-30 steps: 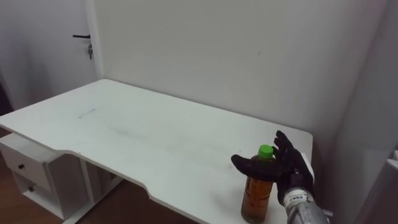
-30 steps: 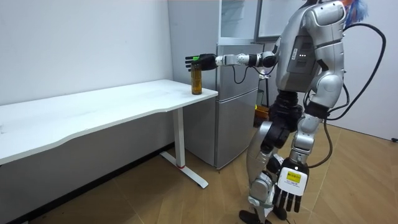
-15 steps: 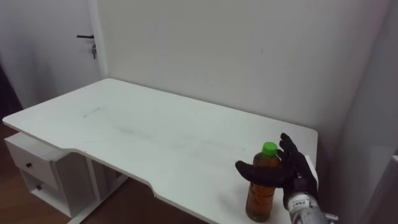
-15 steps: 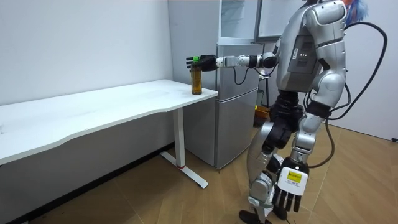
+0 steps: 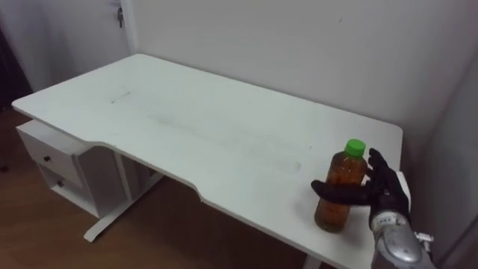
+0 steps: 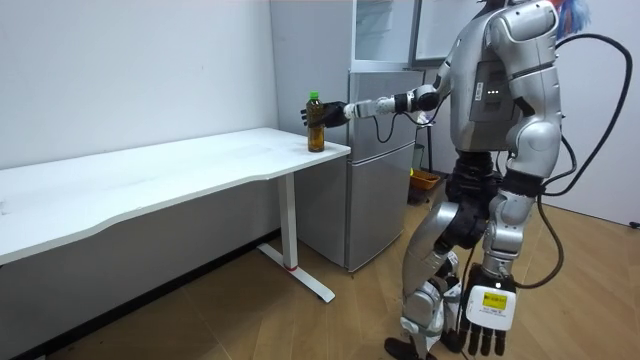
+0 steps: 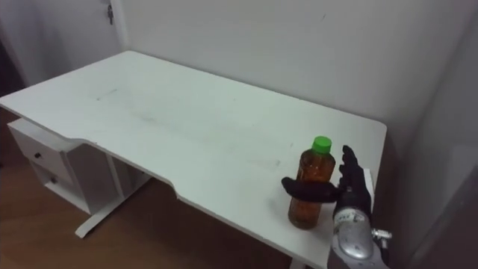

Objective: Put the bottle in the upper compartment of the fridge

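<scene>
upright bottle (image 5: 342,168) at the table (image 5: 187,127) corner is cupped by the right hand (image 5: 387,193), thumb hooked across its front, fingers behind, while the left hand (image 6: 490,310) is hung open, far off

Right arm's stretched out, right hand (image 5: 387,193) open round the bottle (image 5: 340,170). Meanwhile the left hand (image 6: 490,309) just dangles low, fingers straight.

1. Bottle (image 5: 343,170): 1 clear plastic bottle, amber liquid, green cap on.
2. I see it upright on the white table (image 5: 224,142), near the corner at the fridge end.
3. The right hand (image 5: 385,193) is open around it, thumb across the front, fingers behind.
4. Fridge (image 6: 385,200): grey, tall, just beside that table end; the bottle is not in it.
</scene>
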Motion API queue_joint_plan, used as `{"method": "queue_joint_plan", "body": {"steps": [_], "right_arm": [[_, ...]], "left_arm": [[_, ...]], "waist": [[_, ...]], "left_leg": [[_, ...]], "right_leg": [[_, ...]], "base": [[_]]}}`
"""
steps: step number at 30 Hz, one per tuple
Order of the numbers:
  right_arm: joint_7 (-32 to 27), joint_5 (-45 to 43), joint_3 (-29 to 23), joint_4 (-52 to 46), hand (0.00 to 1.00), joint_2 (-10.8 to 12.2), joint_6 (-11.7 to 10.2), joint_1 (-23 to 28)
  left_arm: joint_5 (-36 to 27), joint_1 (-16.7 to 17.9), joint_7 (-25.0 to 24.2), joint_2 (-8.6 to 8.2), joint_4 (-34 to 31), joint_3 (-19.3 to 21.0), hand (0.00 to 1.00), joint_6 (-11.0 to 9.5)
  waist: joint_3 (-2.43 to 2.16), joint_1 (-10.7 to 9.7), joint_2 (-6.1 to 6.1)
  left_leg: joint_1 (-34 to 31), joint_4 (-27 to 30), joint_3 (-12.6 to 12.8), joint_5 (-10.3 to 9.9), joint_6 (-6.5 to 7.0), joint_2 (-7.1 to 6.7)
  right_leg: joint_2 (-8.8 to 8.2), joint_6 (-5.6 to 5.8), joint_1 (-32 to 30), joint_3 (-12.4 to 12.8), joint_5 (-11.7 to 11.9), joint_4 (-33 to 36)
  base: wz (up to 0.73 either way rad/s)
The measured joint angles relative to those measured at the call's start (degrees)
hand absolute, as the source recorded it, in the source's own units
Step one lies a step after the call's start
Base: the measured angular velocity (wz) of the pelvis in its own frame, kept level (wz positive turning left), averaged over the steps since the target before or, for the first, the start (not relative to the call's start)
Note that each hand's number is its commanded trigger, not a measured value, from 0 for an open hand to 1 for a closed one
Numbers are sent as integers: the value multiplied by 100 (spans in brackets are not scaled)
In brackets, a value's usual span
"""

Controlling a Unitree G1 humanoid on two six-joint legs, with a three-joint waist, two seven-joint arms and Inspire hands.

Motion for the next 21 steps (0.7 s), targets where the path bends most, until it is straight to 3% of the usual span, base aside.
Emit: {"method": "queue_joint_plan", "body": {"steps": [13, 21], "right_arm": [[26, 5, -8, 23, 0, -49, -50, -63], [42, 13, -4, 23, 0, -67, -49, -137]], "left_arm": [[-35, -20, 28, 6, -181, -216, 0, -2], [-529, -12, 98, 22, -123, -410, 0, 11]], "waist": [[-3, 12, 13], [9, 24, 42]], "left_leg": [[-95, 17, -1, 24, -9, -1], [-91, 16, 1, 33, -16, -2]], "right_leg": [[-27, -3, -123, 13, 0, 119], [-57, -4, -166, 26, -13, 198]], "base": [[0], [0]]}}
